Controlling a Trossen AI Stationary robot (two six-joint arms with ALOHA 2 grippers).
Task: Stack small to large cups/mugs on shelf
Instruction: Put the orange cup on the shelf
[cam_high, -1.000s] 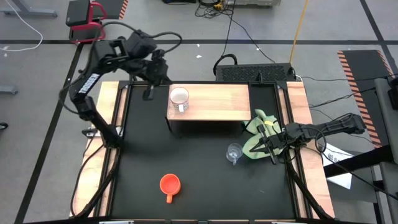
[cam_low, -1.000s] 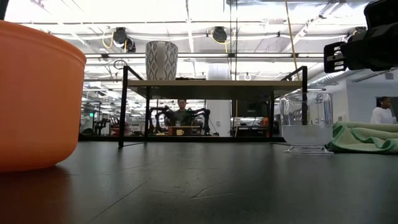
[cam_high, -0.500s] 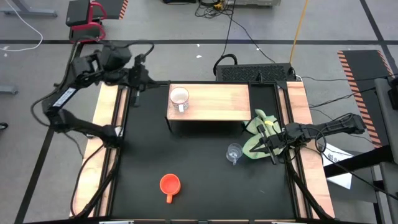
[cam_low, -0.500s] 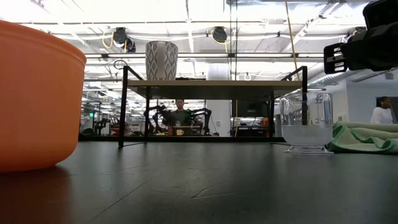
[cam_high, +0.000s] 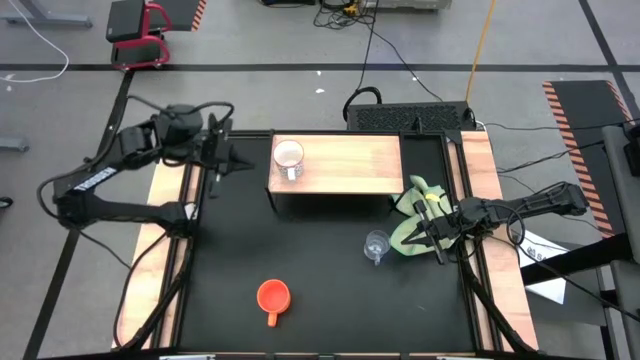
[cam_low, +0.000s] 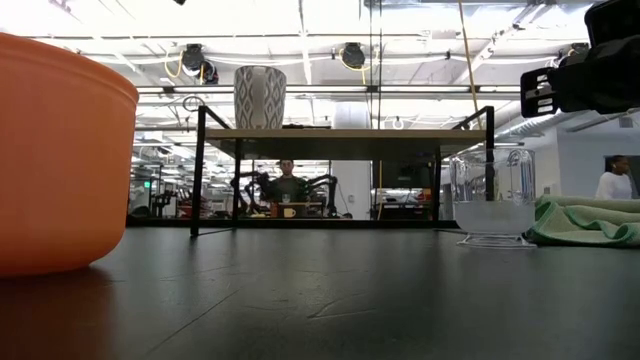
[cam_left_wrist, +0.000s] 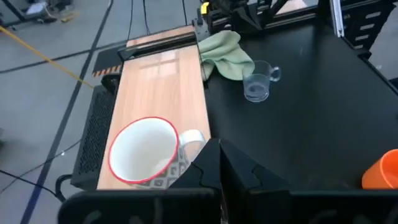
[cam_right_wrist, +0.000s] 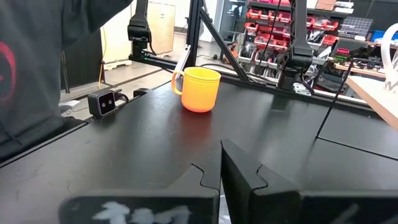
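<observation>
White mug (cam_high: 288, 157) upright on shelf (cam_high: 350, 165), orange mug (cam_high: 272, 296), glass cup (cam_high: 376, 245) on table

Grey concrete floor (cam_high: 60, 110) surrounds the work table, marked with dark tape lines and an orange-and-black hazard strip (cam_high: 575, 110) beyond the right gripper's side. A red-framed stool with a black seat (cam_high: 138, 25) stands on the floor past the left gripper, away from the table. Black and yellow cables (cam_high: 420, 60) trail across the floor behind the table's far edge. Ceiling fitted with bright strip lighting (cam_low: 300, 20) and exposed ducting. A seated person (cam_low: 289, 183) is visible at a distant bench. Another person (cam_low: 613, 178) stands at the room's edge. Racks of red storage bins (cam_right_wrist: 267, 28) line the far wall.
</observation>
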